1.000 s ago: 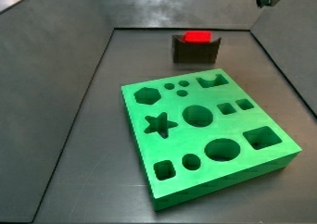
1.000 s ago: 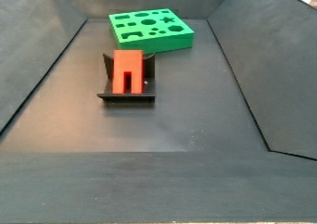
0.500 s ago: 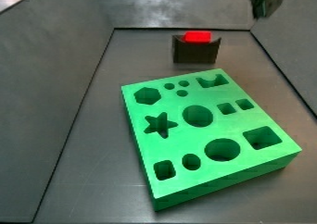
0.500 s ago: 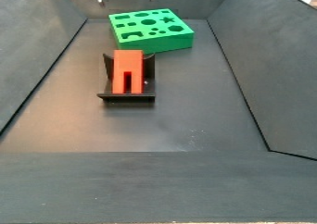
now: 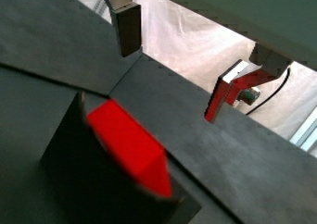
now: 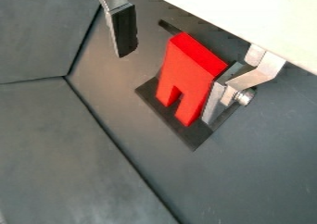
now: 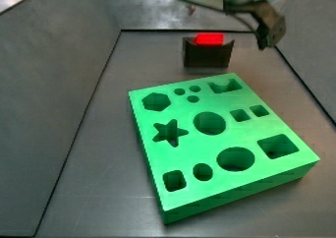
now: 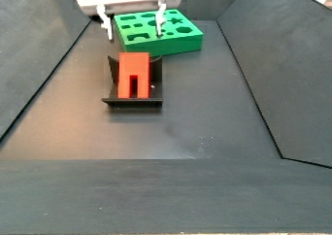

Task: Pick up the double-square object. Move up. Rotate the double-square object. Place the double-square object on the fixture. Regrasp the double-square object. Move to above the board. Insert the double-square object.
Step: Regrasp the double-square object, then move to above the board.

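Note:
The double-square object (image 8: pixel 134 75) is a bright red block standing in the fixture (image 8: pixel 134 100), a dark bracket on the floor in front of the green board (image 8: pixel 158 32). My gripper (image 8: pixel 131 33) hangs open above the block, apart from it, with nothing held. In one wrist view the red block (image 6: pixel 190 75) lies below the line between the two fingers (image 6: pixel 124 29) and in the second it appears between them, with its notched end pointing away from the fixture's back wall. In a side view the gripper (image 7: pixel 260 30) is up and right of the red block (image 7: pixel 207 39) on the fixture (image 7: pixel 207 56).
The green board (image 7: pixel 221 144), with star, hexagon, circle and square cut-outs, lies close to the fixture. Sloping dark walls (image 8: pixel 46 74) enclose the floor on both sides. A white backdrop (image 5: pixel 198 43) shows behind the far wall.
The gripper has come down from the top edge of both side views and now hangs over the fixture and red block. Block, fixture and board have not moved.

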